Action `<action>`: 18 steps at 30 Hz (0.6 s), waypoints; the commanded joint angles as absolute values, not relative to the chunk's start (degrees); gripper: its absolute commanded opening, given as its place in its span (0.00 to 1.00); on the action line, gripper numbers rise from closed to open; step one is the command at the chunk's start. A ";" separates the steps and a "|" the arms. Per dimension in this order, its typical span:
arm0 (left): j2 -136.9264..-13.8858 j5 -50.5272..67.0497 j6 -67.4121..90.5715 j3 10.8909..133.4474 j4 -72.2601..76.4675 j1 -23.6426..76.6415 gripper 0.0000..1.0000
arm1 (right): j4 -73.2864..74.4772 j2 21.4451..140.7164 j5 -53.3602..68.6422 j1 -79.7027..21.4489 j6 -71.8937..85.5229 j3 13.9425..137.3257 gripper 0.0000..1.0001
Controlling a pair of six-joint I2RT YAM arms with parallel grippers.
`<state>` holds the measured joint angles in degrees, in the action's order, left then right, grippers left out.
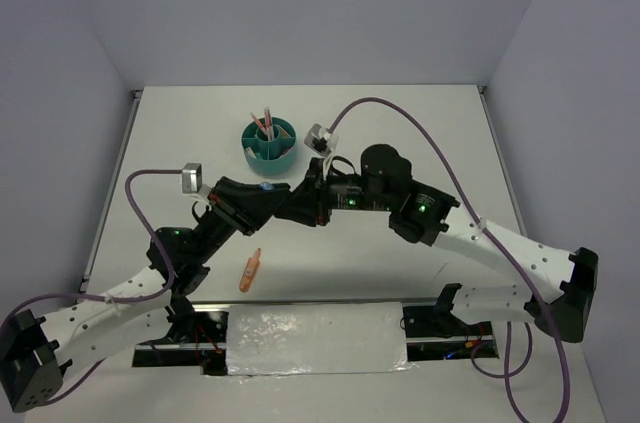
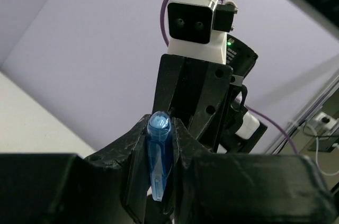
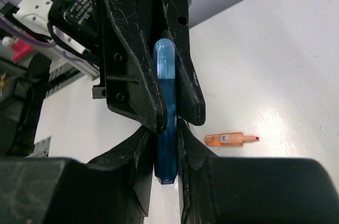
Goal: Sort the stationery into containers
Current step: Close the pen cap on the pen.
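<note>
Left pincer (image 2: 160, 128), right pincer (image 3: 166, 144), both gripping one blue marker (image 3: 165, 91) between them

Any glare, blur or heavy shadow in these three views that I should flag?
Top external: even light, only soft shadows on the table, mild glare on the crinkled white sheet at the near edge. Left wrist: its own fingers are nearly black, while the blue marker is sharp, with a highlight on its tip. Right wrist: streaky sheen on the table beside the orange marker.
</note>
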<state>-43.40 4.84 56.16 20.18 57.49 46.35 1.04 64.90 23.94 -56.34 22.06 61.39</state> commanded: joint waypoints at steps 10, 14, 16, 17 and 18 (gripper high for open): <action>-42.73 8.74 52.13 12.55 40.38 50.89 0.00 | -15.81 73.05 33.23 -53.00 21.45 73.69 0.08; -37.01 -5.73 45.98 22.39 18.15 50.71 0.00 | -15.91 68.56 28.66 -52.47 20.57 63.41 0.82; -37.52 -12.80 43.34 29.42 7.50 50.63 0.00 | -13.90 65.85 23.48 -51.08 21.52 59.78 1.00; -38.23 -19.01 42.37 31.79 4.95 50.45 0.00 | -13.19 64.96 21.90 -50.46 22.06 56.29 1.00; -39.97 -21.51 40.36 35.64 1.79 50.36 0.00 | -11.70 63.99 18.40 -49.75 23.02 54.42 1.00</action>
